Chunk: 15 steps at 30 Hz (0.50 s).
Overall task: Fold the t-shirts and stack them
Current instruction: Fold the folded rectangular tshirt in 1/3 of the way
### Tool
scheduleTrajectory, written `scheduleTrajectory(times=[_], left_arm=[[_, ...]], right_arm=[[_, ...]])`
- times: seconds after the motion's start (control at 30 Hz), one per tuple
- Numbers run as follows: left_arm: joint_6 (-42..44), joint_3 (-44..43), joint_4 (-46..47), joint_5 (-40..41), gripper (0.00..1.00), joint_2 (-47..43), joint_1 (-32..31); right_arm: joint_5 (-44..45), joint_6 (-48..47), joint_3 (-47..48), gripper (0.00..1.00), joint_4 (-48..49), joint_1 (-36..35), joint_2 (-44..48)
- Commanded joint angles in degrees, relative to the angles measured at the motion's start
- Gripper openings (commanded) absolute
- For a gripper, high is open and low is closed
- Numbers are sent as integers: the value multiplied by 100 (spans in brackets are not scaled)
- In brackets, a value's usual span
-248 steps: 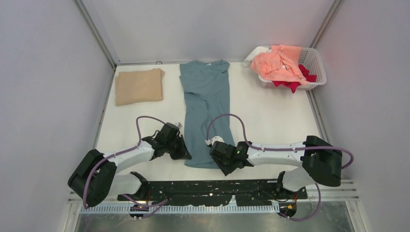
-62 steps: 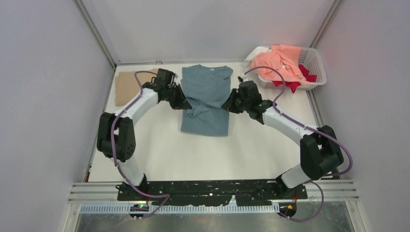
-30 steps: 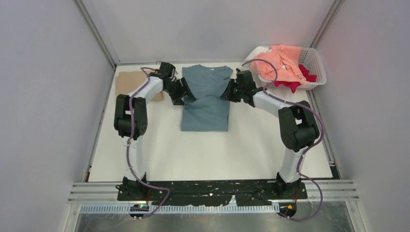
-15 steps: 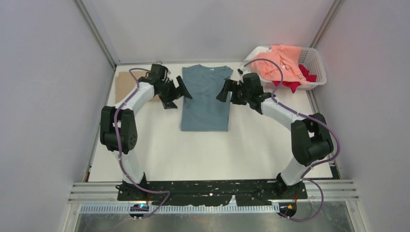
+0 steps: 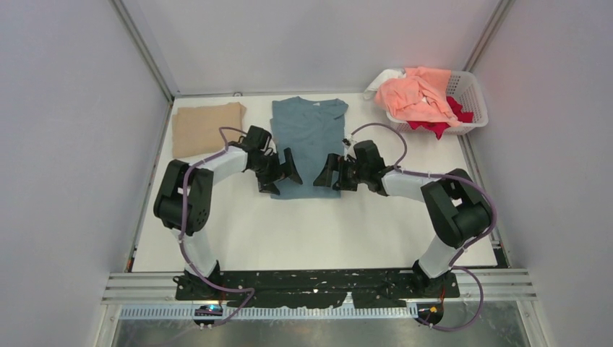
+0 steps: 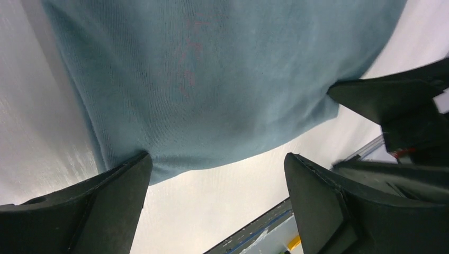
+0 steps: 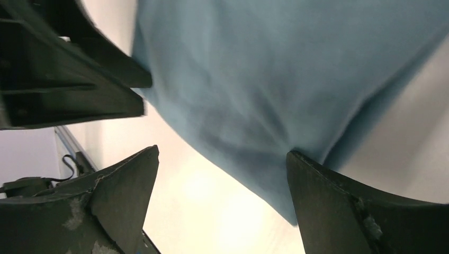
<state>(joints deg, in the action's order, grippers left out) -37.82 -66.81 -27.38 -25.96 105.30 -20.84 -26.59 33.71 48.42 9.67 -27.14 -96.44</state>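
Both pairs of jaws have moved farther out, from where the hem of the teal-blue t-shirt (image 5: 309, 137) lay to its near folded edge, and have gone from nearly closed to spread wide. The left jaws and the right jaws hold nothing. Each pair stands agape at one near corner of the shirt, which lies folded in half on the table (image 5: 325, 224), between the two pairs and stretching away beyond them. The tan t-shirt (image 5: 206, 129) lies folded beyond the left jaws, on their outer side; the basket (image 5: 470, 97) of pink and red shirts sits well beyond the right jaws. The risk, as I judge it, is that a pinch at these corners catches only the top layer and peels the fold open. Uneven lifting by the two pairs would skew or wrinkle the soft cloth.
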Motion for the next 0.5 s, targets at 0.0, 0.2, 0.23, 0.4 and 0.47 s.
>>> scheduleTrajectory(times=[0.0,0.2,0.23,0.4,0.47], left_arm=[[140,587,415,-19,100,39,38],[-6,1499,821,-208,100,-97,29],[-12,1679,859,-202,100,-206,17],[-106,2565,1059,47,100,-995,-87],[-135,2874,1093,100,100,-1343,-227]], right_arm=[[275,-57,-370,95,-59,25,-92],[208,195,-1142,95,239,-5,59],[231,208,-1204,95,240,-17,155],[368,253,-1656,95,69,-403,648],[454,303,-1812,95,-50,-604,956]])
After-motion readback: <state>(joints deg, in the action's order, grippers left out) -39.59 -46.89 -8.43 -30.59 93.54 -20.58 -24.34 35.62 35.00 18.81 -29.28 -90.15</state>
